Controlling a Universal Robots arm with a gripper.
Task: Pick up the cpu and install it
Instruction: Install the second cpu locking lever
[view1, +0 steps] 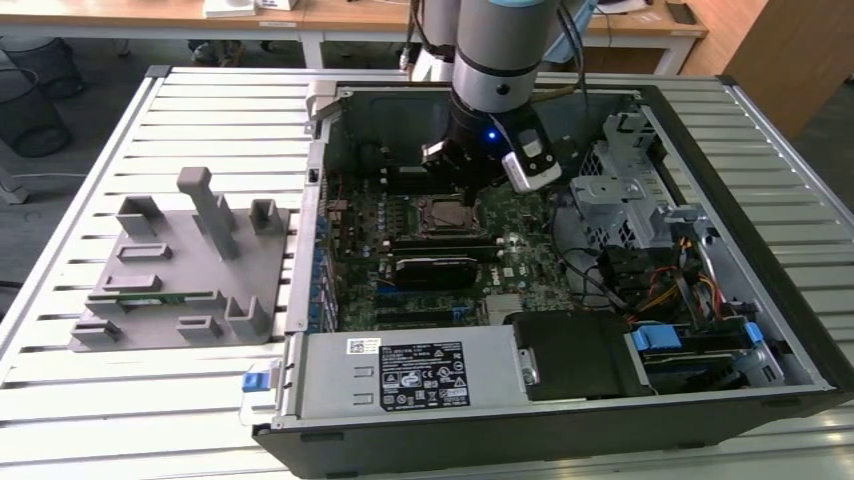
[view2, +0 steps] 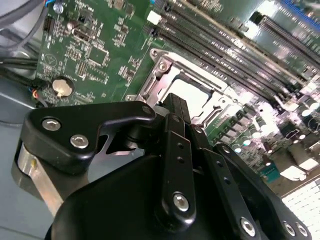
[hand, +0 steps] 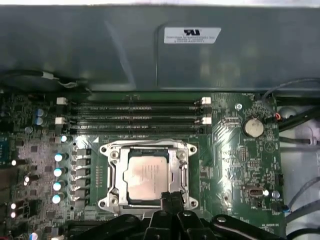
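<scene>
**CPU seated in its socket, hand closed just above**

Going left to right in the exterior view, we see one grey fixture (view1: 180, 265) with upright posts lying on the slatted tabletop (view1: 80, 420) toward its left edge. One open computer case (view1: 561, 420) takes up the middle and right of the tabletop.

Inside the case lies one motherboard (hand: 235, 150), and on it one socket (hand: 112, 172). We count one cpu (hand: 146, 176), and it lies flat inside that socket's metal frame. So we judge that placing is done. Whether the frame is latched we cannot tell.

The hand (hand: 171, 199) hangs right at the socket's edge with its fingertips pressed together and nothing between them. We count four memory slots (hand: 132, 114) beyond the socket, and they look unfilled.
</scene>
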